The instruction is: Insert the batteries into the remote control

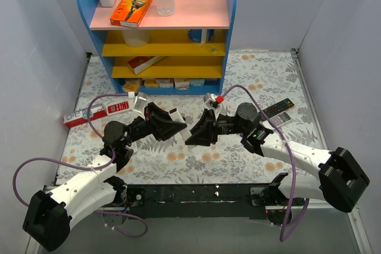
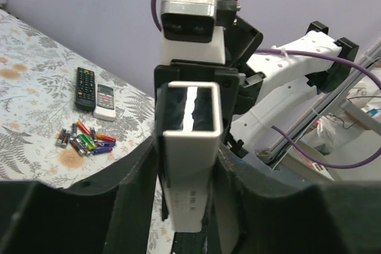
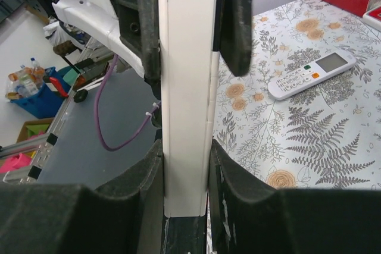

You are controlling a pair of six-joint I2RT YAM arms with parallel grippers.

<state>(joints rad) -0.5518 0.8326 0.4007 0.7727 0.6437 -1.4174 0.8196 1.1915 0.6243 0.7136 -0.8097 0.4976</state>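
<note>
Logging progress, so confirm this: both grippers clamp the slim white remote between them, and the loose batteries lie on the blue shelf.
Wrong in two respects: the batteries lie on the table, beside the black remote; the left wrist view shows it. The right gripper does clamp the slim white remote, but the left gripper is still closing on it.

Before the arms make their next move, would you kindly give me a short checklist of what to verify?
1. Grip of the left gripper on the remote control: not yet, still closing.
2. Grip of the right gripper on it: ok, clamped.
3. Battery cover off: cannot tell.
4. Cells loaded: not ok, the batteries lie in a pile on the table near the black remote.
5. A gripper free to fetch one: not ok, both are occupied.
</note>
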